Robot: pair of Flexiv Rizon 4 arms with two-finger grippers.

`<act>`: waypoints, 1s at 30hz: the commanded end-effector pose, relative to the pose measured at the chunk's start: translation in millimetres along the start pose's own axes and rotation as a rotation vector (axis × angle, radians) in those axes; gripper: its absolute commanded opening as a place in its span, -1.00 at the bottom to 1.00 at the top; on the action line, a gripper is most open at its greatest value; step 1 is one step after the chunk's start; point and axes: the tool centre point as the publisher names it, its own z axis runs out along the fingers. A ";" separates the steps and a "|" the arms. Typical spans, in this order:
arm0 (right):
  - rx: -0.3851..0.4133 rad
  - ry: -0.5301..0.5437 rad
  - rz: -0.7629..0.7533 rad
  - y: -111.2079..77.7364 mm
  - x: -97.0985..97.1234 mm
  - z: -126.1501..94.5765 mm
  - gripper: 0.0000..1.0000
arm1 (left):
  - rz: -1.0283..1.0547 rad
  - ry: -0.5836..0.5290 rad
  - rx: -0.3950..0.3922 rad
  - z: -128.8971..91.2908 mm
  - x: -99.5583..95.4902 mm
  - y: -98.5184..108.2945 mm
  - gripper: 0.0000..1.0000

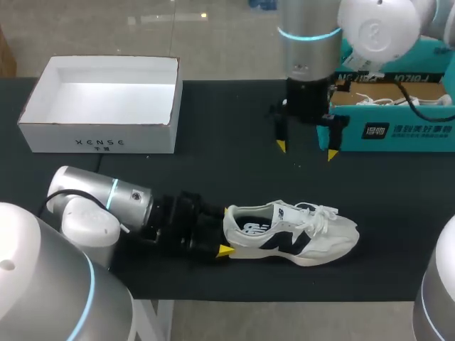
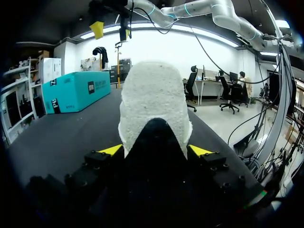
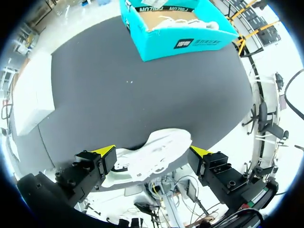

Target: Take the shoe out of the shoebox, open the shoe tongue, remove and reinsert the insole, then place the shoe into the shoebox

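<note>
Table: black surface (image 1: 213,142), with a white box (image 1: 99,142) in the upper left and a teal shoebox (image 1: 398,131) in the upper right of the head view.
Shoe: the shoe (image 1: 298,231) sits on its sole in the lower middle, toe toward the right, well apart from both boxes.
Left claw: the left claw (image 1: 225,231) comes in from the lower left and holds the shoe at the heel, one yellow tip pressed against each side.
Right claw: the right claw (image 1: 306,150) hangs over the table in the upper middle, just beside the teal shoebox, spread wide and holding nothing.
Step in hand: the shoe looks already out of its box. Opening the tongue (image 1: 302,210) seems to come next and is not yet begun, as the laces (image 1: 323,213) lie closed over it.
Next move: by my judgement the right claw has to come down onto the tongue behind the laces and pull it up and forward while the heel is held steady. The insole (image 1: 250,227) shows dark inside the opening and would come out after that.
Count: two shoes (one on the table, a second shoe (image 3: 187,21) lying in the teal shoebox), two boxes, two claws, one insole in view.
</note>
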 end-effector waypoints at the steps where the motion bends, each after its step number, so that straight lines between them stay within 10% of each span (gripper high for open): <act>1: -0.042 -0.072 0.000 -37.2 21.3 9.5 1.00 | 0.000 -0.001 -0.003 5.9 2.4 3.6 -1.00; 13: 0.028 -0.053 -0.038 -105.9 34.1 37.7 1.00 | 0.000 -0.001 -0.003 5.9 2.4 3.6 -1.00; 30: 0.088 -0.093 -0.009 -100.8 34.7 40.7 1.00 | 0.000 -0.001 -0.003 5.9 2.4 3.6 -1.00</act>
